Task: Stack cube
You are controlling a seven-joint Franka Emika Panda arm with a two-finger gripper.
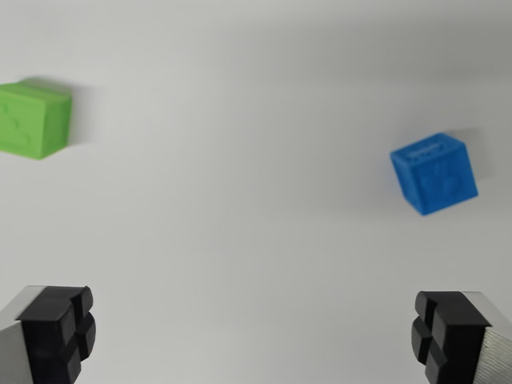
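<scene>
**Two cubes, jaws wide apart**

Wrist view: the gripper (256, 336) hung over a plain white surface (240, 224) with its jaws spread wide, nothing between them; black fingertips (56, 328) sat in the bottom corners. The green cube (32, 120) was at the view's left edge, partly cut off, one corner edge turned toward the camera. The blue cube (434, 173) was well apart on the view's right, rotated and looking tilted. Being cubes, neither had a long axis. The picture was a bit blurry.
</scene>
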